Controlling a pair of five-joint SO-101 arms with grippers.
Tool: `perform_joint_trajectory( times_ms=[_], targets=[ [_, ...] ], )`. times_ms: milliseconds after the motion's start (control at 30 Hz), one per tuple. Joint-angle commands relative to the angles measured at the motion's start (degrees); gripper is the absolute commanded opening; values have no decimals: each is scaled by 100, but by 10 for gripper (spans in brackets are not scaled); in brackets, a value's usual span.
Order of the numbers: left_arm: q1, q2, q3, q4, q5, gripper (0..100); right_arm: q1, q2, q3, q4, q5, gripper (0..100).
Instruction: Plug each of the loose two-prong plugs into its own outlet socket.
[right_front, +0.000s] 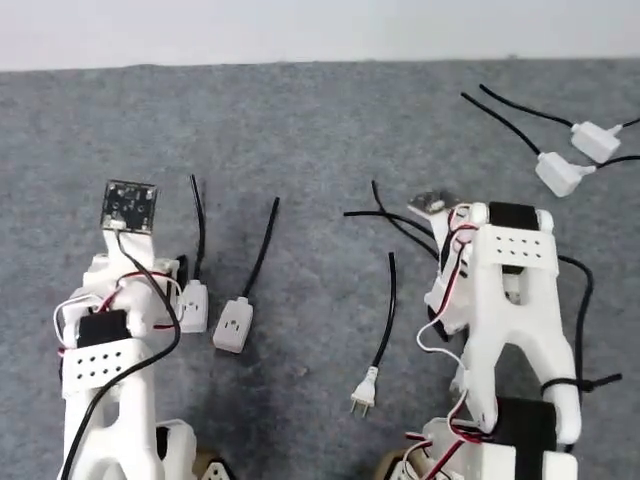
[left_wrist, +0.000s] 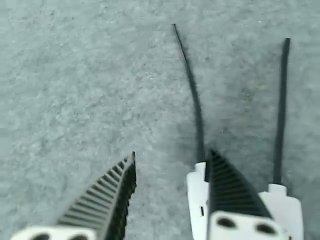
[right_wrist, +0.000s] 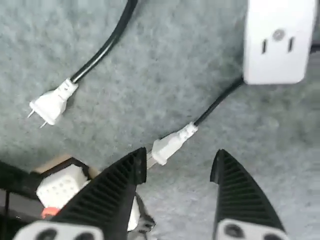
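Neither loose plug is plugged in yet, as far as I can see: every nearer plug and socket I can make out lies apart on the grey table (right_front: 320, 130). My left fingers (left_wrist: 172, 155) are spread wide and hold nothing. One of them hangs right over the first socket (left_wrist: 196, 197) and hides part of it, though I cannot tell whether it touches. The second socket (left_wrist: 286, 210) lies just beside the first, and both have black cords running straight away from me. My right fingers (right_wrist: 181, 151) are open too, and empty. The first plug (right_wrist: 167, 144) lies on the table between them, nearer one finger, with its prong end by that fingertip but not gripped. The second plug (right_wrist: 50, 105) lies loose off to the side, its two bare prongs pointing away from its cord. A face-up socket (right_wrist: 275, 45) sits beyond the first plug, and I cannot tell which of the sockets seen from above it is. From above, the third socket (right_front: 560, 172) and the fourth socket (right_front: 597, 140) lie together at the far right of the table, well apart from both arms. So I judge the whole job is left to do — pick up a plug, line its prongs up with the slots, push it home, then do the same for the other. The plugs are small, white and flat-bodied, each with a ribbed neck and a thin black cord. The sockets are white blocks; the face-up one shows two slots and a round hole in its face.
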Motion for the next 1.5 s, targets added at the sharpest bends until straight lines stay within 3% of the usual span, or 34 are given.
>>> perform_joint_trajectory(
  times_ms=[0,167,433,900,1000,1100,1300,1433,1467],
  targets=[
    [-70,18,-57,-149,70,227,-40,13,-686,-57,431,219],
    [-70,35,-57,-167,70,227,-171,40,-993,-22,554,232],
    [-70,26,127,-457,79,227,-312,1332,-1354,57,738,433],
    [-79,26,127,-466,70,227,-171,3785,-1776,-374,897,437],
    [-79,18,127,-466,70,227,-136,4207,-1802,-418,897,356],
    [-79,18,127,-475,70,227,-171,4303,-1811,-400,888,142],
    [-79,18,136,-475,79,227,-189,4286,-1811,-259,879,132],
    [-79,18,136,-475,79,227,-497,3987,-1855,189,835,0],
    [-79,18,136,-475,79,227,-567,3908,-1864,207,844,20]
  ],
)
